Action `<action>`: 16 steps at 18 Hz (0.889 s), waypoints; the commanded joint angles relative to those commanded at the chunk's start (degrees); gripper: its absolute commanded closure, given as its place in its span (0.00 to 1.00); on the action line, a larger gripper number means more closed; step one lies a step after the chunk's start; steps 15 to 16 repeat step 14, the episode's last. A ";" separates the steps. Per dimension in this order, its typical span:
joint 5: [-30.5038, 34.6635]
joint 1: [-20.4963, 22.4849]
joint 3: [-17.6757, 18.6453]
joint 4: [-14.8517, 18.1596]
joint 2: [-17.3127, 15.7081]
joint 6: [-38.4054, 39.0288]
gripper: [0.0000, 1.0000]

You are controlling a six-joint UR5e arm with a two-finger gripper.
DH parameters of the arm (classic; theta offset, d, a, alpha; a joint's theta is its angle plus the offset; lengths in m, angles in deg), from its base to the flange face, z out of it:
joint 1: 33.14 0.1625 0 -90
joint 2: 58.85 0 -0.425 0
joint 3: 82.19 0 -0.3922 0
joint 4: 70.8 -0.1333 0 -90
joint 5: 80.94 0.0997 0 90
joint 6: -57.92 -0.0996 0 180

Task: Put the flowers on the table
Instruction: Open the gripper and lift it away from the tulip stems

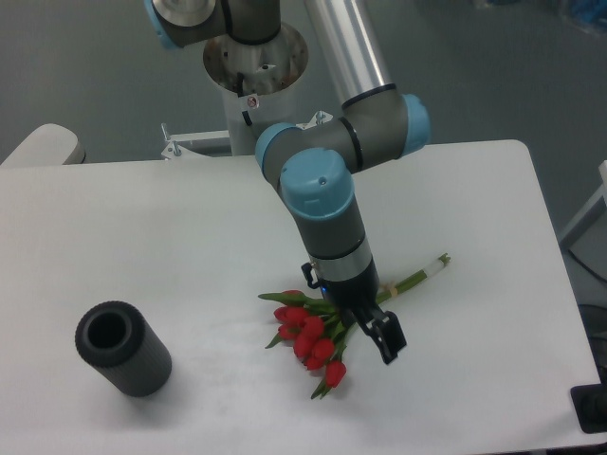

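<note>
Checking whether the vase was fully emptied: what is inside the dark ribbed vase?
The vase stands upright, its mouth facing the camera; only dark hollow shows, no stems. Its deeper interior is shadowed and cannot be seen. The flowers lie on the table, apart from it.

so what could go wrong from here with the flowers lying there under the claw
1. The claw sits low over the flowers on the table; if a finger is snagged in the leaves, lifting off could drag the bunch.
2. The claw has let go, so only a snag might carry the flowers up again.
</note>
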 joint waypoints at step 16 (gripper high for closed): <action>-8.27 15.02 -2.57 17.86 -6.59 -28.03 0.00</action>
